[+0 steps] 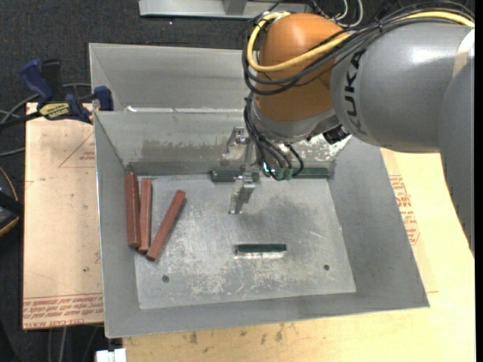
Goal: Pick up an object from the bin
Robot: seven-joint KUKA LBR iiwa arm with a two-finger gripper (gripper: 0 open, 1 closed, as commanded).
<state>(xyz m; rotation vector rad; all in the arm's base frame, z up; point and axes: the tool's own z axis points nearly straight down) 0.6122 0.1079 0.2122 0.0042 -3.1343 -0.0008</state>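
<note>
Nearest us, a short dark-green flat bar (260, 250) is lying loose on the floor of the grey metal bin (196, 277). Left of that bar, three reddish-brown wooden sticks (143, 213) are resting untouched. Beyond the bar, the end effector (241, 198) is hanging with nothing visibly in it, though I cannot tell how far open it is. Grasping and lifting are both yet to be done.

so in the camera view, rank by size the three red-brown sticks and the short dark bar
1. Leftmost straight red-brown stick, middle red-brown stick, tilted red-brown stick: too alike to rank.
2. Short dark flat bar: smallest.
</note>
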